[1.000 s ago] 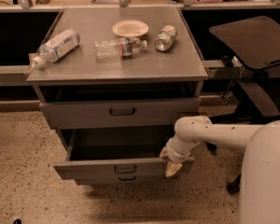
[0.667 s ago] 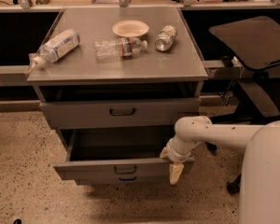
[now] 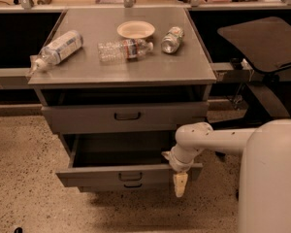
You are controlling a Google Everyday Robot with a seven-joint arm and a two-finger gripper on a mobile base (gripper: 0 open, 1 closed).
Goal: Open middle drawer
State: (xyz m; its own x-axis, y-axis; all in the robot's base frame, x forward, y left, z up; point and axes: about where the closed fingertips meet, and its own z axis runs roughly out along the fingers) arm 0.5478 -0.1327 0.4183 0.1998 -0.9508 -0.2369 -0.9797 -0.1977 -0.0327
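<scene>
The middle drawer point(image 3: 94, 176) is pulled well out of the grey cabinet, so its dark inside shows. Its small black loop handle point(image 3: 130, 176) sits at the centre of the flat front. The taller top drawer point(image 3: 87, 118) above it is partly open. Only a thin strip of the lowest drawer point(image 3: 106, 188) shows under it. My gripper point(image 3: 180, 184) hangs pointing down at the right end of the middle drawer's front, far right of the handle. Its cream fingers are apart and hold nothing.
On the cabinet top point(image 3: 184, 67) lie a paper plate point(image 3: 136, 29), two plastic bottles point(image 3: 123, 49) point(image 3: 56, 50) and a can point(image 3: 172, 39). A dark chair point(image 3: 262, 42) stands to the right. My white arm point(image 3: 218, 140) reaches in from the right. The floor is speckled.
My gripper has opened wider beside the right end of the drawer front. The drawer has stayed open at about the same reach.
</scene>
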